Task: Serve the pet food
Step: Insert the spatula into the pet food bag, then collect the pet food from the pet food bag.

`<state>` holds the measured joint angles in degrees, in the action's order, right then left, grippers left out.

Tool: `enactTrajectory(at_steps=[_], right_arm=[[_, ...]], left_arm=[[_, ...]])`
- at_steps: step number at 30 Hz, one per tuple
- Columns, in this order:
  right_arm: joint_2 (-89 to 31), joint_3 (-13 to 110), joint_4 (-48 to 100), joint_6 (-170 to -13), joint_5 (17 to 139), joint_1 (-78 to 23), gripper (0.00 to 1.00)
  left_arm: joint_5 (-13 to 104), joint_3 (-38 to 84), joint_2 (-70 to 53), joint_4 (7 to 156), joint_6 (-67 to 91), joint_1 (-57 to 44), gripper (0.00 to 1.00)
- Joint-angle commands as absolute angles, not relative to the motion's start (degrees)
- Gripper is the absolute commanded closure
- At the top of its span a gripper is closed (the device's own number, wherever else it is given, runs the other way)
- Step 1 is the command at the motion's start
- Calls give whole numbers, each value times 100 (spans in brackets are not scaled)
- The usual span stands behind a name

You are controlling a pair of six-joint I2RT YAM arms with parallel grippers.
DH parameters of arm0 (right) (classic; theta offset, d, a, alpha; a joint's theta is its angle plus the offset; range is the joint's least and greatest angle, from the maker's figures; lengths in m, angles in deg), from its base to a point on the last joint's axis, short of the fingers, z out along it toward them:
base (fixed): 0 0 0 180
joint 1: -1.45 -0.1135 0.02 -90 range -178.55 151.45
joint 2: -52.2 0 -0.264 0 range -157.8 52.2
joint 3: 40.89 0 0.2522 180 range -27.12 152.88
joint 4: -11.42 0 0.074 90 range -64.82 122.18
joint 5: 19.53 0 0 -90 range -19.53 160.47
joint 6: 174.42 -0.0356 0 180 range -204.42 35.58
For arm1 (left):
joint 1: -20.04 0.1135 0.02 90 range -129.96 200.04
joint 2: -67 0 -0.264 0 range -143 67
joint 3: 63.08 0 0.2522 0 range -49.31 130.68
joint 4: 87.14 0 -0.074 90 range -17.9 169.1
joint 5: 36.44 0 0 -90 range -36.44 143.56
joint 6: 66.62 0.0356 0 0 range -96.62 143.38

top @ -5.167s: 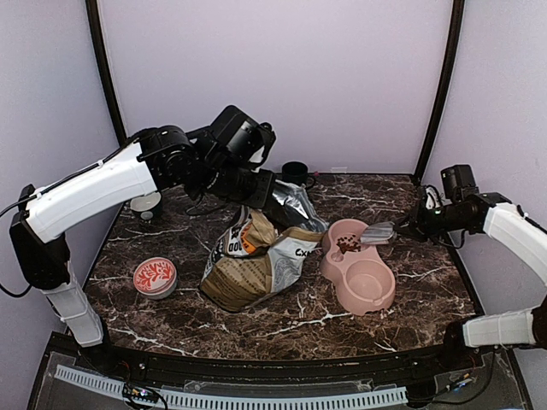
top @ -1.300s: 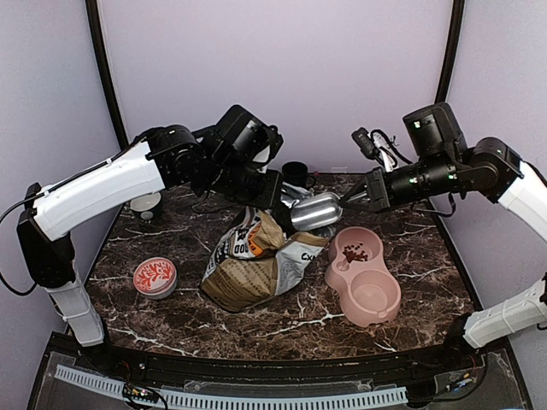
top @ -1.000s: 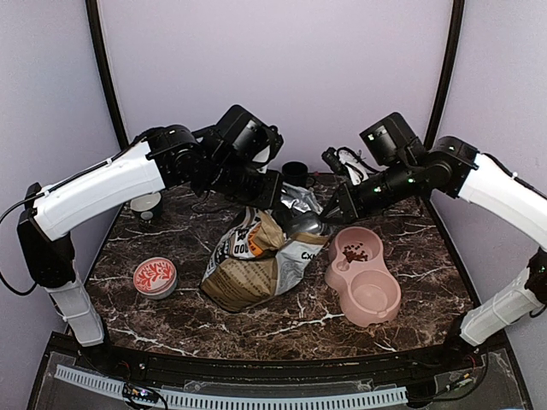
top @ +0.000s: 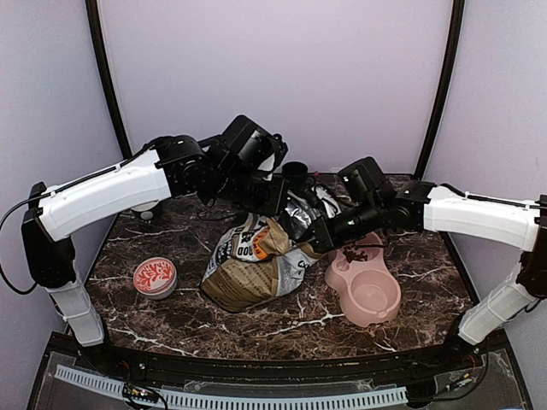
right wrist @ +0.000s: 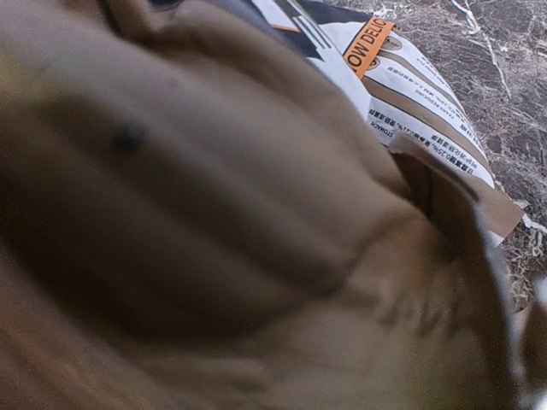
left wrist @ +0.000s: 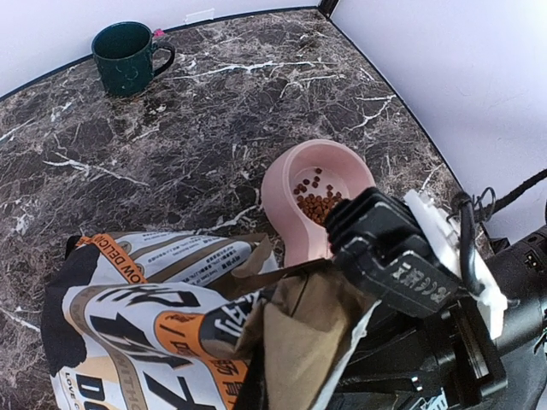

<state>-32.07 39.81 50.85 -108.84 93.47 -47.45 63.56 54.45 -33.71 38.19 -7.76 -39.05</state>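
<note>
The pet food [top: 355,254] is a small heap of reddish-brown kibble in the far cup of the pink double bowl [top: 369,299]; it also shows in the left wrist view [left wrist: 313,195]. The printed paper bag [top: 248,265] lies left of the bowl. My left gripper [top: 275,198] is shut on the bag's raised top edge and holds the mouth open. My right gripper [top: 314,232] reaches into the bag's mouth; the metal scoop it holds is hidden inside. The right wrist view shows mostly the bag's blurred brown inside [right wrist: 214,213] and its printed outside [right wrist: 410,102].
A dark green mug [top: 295,173] stands at the back, also in the left wrist view [left wrist: 128,58]. A red-and-white round dish [top: 155,277] sits at the front left. A white cup [top: 145,205] stands behind the left arm. The marble table [top: 299,329] has walls around it.
My right arm carried the scoop from the pink bowl over to the left and pushed it down into the bag's mouth. My left gripper stayed on the bag's top.
</note>
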Motion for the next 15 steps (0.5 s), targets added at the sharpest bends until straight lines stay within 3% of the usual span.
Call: enactTrajectory(at_steps=[1,15], right_arm=[[-3022,3264,4508,-11546,9935,-4622,100],[-1845,1831,2707,-12968,10696,-4061,100]], left_arm=[[6350,5370,-3364,3776,-860,-3883,100],[6382,5522,-3397,3680,-851,-3885,100]])
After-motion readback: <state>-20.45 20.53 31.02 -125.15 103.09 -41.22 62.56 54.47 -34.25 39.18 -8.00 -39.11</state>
